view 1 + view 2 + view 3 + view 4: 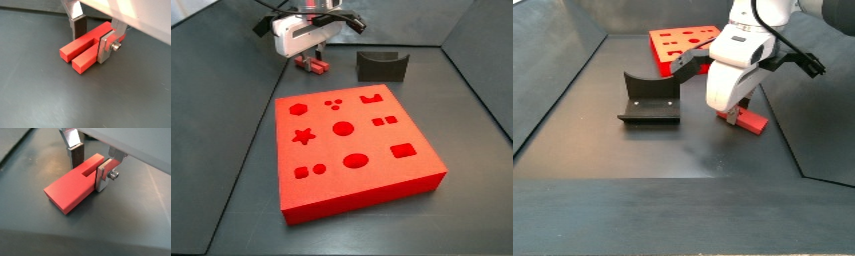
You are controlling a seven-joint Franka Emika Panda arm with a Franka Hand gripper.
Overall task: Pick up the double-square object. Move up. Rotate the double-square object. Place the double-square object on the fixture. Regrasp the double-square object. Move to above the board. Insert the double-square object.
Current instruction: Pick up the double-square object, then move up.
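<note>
Red double-square object (pixel 81 51) on floor — gripper (pixel 91 40) lowered; jaws apparently straddling it.

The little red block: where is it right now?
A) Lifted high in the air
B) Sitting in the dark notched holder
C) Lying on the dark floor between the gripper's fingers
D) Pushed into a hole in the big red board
C: in both wrist views the double-square object lies on the dark floor with the gripper straddling it, apart from the fixture and the board.
</note>
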